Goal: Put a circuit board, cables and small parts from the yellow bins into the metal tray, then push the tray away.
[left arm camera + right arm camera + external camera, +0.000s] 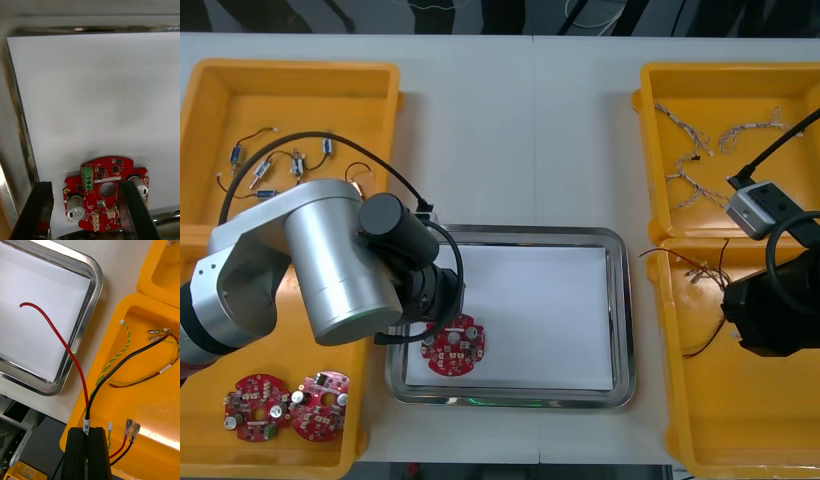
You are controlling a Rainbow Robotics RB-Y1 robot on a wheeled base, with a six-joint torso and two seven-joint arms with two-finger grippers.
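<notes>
L to R: near-left yellow bin (210,440) holds two spare boards (285,405). The left gripper (84,185), fingers apart, is over the near-left corner of the metal tray (620,300). The circuit board (455,345) lies flat on the white liner; board step looks complete. The right gripper (87,435), over the near-right bin (157,397), is clamped on a red/black cable (71,352). Next: carry cable over tray, release w/o snagging rim.
</notes>
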